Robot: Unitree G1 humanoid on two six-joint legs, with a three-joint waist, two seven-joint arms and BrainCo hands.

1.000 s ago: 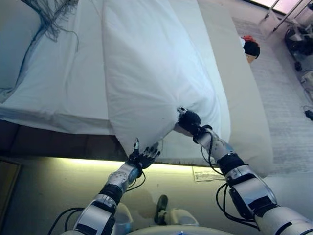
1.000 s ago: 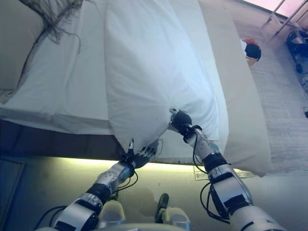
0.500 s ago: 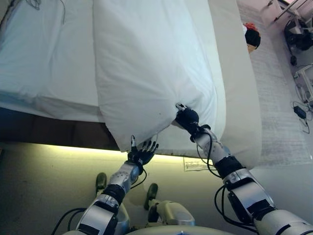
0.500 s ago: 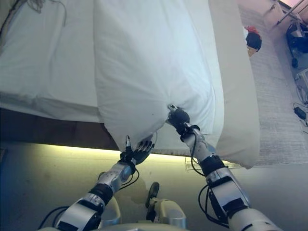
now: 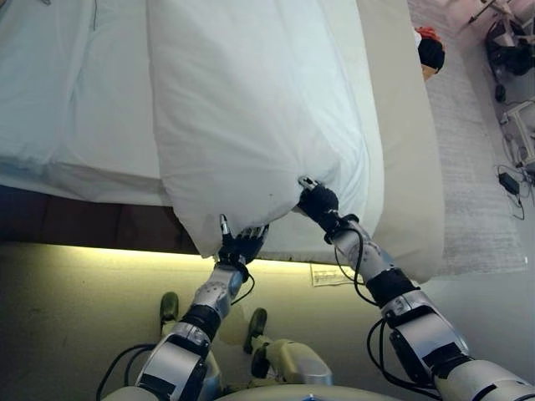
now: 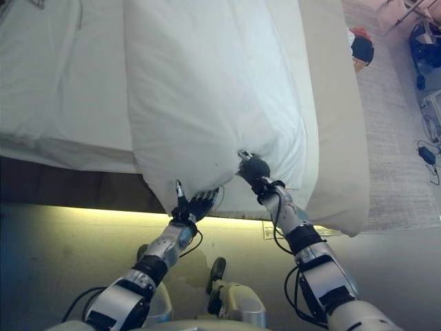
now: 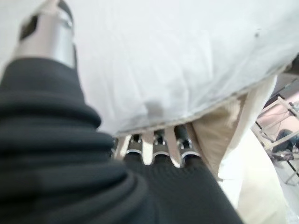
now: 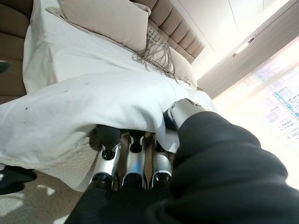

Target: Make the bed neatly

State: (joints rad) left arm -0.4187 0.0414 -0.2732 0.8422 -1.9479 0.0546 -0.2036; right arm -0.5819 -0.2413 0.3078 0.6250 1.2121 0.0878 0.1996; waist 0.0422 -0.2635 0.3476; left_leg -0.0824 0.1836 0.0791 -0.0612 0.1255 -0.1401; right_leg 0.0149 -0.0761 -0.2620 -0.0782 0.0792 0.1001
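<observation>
Right now you have both robot hands on the near edge of the white duvet [image 5: 251,117], which lies across the bed [image 5: 75,100] and hangs a little over its long side.

Your left robot hand [image 5: 236,246] sits at the duvet's lower corner. In its wrist view the fingers [image 7: 154,147] run under the hem and the thumb [image 7: 46,32] lies on top of the cloth, but the hand is still open around the corner.

Your right robot hand [image 5: 318,200] is further along the same edge, near the other corner, where the cloth puckers around it. Its wrist view shows the fingers [image 8: 110,140] tucked beneath the duvet and the thumb [image 8: 180,112] pressed over the top, so it is closed on the fabric.

Between your two hands the hem sags in a shallow curve. Beside the duvet, on your right, a beige cover [image 5: 401,150] lies across the bed's foot end. On your left the white sheet [image 5: 67,75] is bare. A pillow [image 8: 103,18] rests at the headboard [image 8: 173,28] in the right wrist view.
</observation>
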